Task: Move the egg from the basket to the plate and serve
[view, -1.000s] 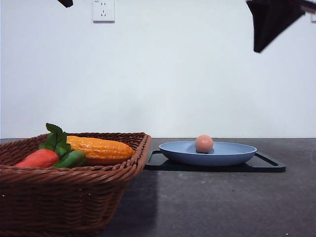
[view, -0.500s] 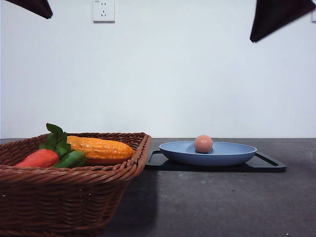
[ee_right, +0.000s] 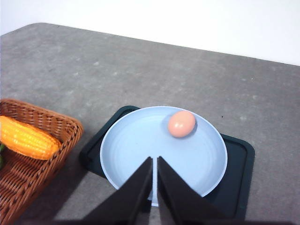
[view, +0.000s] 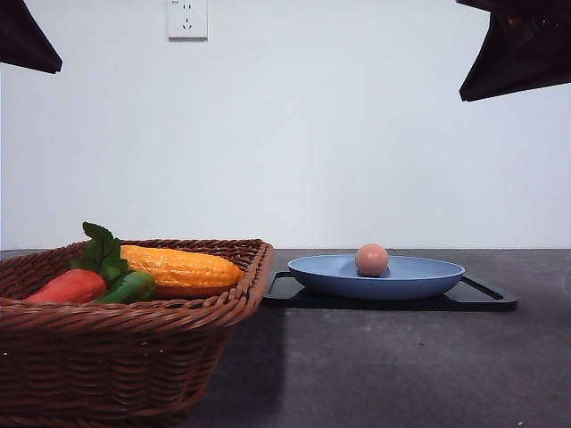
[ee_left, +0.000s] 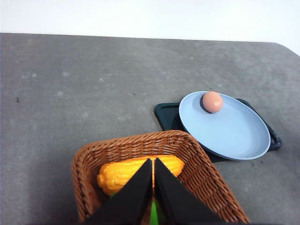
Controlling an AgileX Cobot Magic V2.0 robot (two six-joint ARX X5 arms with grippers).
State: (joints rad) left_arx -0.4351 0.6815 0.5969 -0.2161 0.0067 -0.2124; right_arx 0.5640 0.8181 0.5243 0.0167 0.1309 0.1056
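Pinkish egg rests at one o'clock on the blue plate; both grippers, left and right, hang closed and empty, so serving calls for a level, slow lift.

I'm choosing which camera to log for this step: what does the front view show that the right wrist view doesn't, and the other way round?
Front view alone: the wall socket, the carrot with its green leaves in the basket, and part of the basket's near side.

Right wrist view alone: the right gripper with its fingers nearly touching, above the plate's near edge, and the plate's round floor seen from above, with the egg lying toward its far side.

Both: the egg on the blue plate, the black tray under it, the corn cob in the basket, and the grey table.
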